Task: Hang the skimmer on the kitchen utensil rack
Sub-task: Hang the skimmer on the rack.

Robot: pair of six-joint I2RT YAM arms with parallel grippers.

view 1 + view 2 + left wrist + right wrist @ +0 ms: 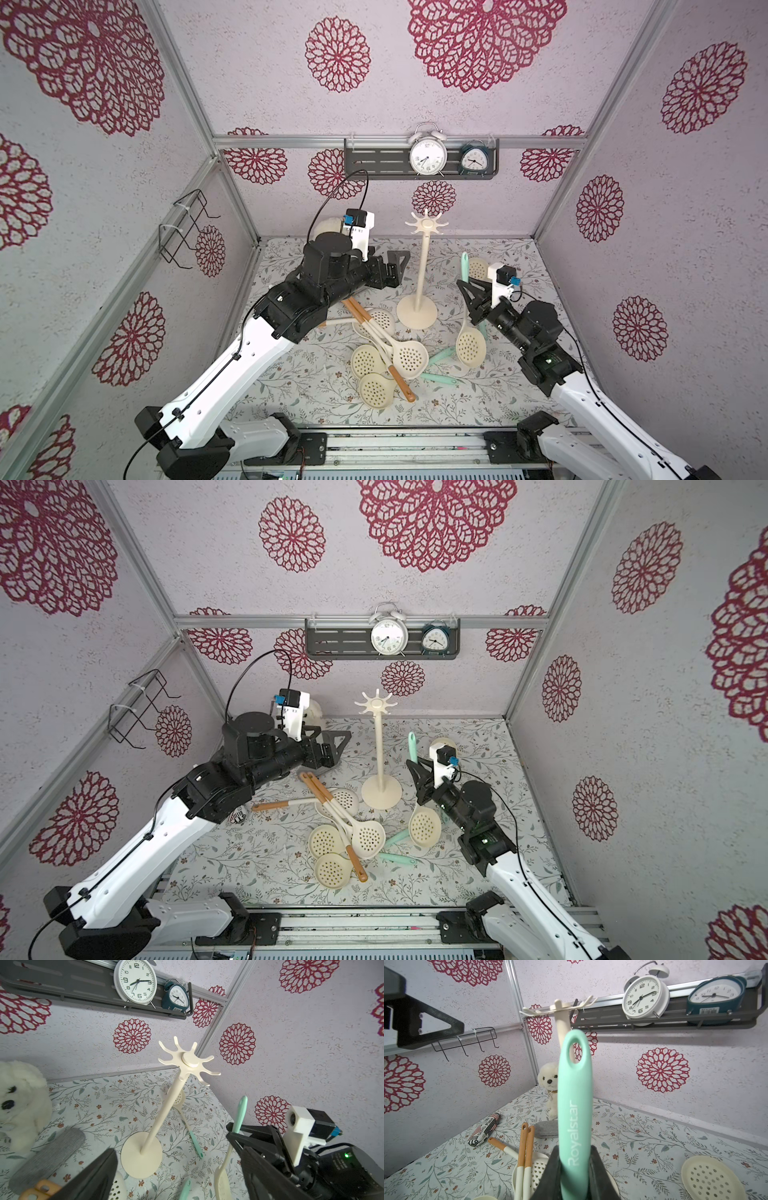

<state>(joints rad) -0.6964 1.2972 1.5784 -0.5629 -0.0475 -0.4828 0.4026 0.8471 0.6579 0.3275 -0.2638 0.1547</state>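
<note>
The task is partly done. One skimmer is in hand, but nothing hangs on the kitchen utensil rack yet. In both top views the rack stands upright at the centre of the frame on the floral table. Its crown of hooks is bare.

The right gripper, just right of centre in a top view, is closed narrowly on the skimmer's mint-green handle. The handle points up, and the perforated cream head hangs below the claw; whether it fully clears the table cannot be told. The right wrist view shows the jaws pressing both sides of the handle. The eyelet end is free above them and sits lower than the crown, beside the pole rather than on a hook.

The left gripper, just left of the pole in a top view, is spread wide and holds nothing.

Judging from this, the pick-up is finished and the hanging is what remains. The handle must go up to hook height, the eyelet must be threaded over one prong and settled there, and then the claw can let go. The eyelet is small and the prongs are short, so alignment looks like the delicate part.

Most of the other skimmers lie heaped at lower centre.
</note>
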